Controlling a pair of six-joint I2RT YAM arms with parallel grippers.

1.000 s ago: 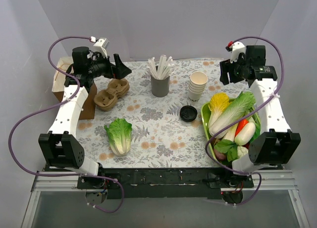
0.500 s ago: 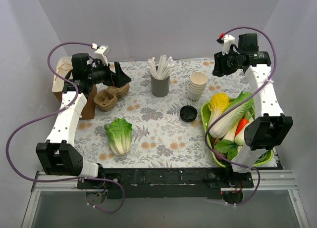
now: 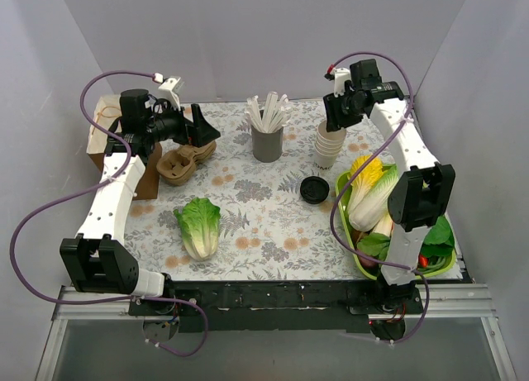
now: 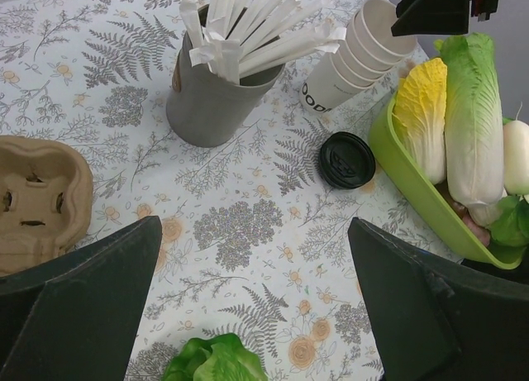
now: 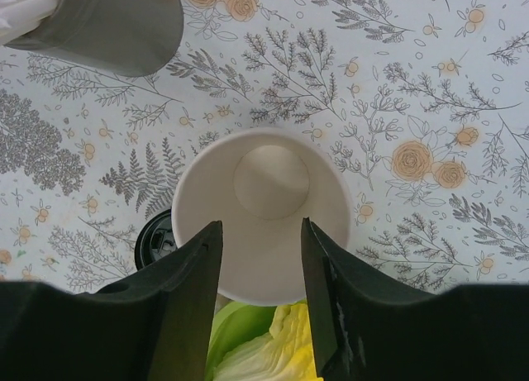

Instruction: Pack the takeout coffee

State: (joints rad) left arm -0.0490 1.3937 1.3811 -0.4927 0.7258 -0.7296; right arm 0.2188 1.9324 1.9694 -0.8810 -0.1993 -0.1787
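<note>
No cup with a black lid on it shows. A round black lid (image 3: 314, 189) lies flat on the tablecloth by itself; it also shows in the left wrist view (image 4: 347, 159) and the right wrist view (image 5: 157, 240). My right gripper (image 3: 335, 121) is open and hangs right above the stack of lidless cream cups (image 3: 331, 143), with its fingers over the top cup's rim (image 5: 264, 207). My left gripper (image 3: 202, 126) is open and empty, raised at the back left above a brown cardboard cup carrier (image 3: 186, 156).
A grey cup of white sticks (image 3: 267, 137) stands at the back middle. A green tray (image 3: 342, 201) of vegetables sits at the right. A lettuce (image 3: 198, 226) lies front left. A brown paper bag (image 3: 107, 141) stands at the far left edge.
My right arm has swung left from the back right corner to above the stack of cups. My left gripper has shifted only slightly.
</note>
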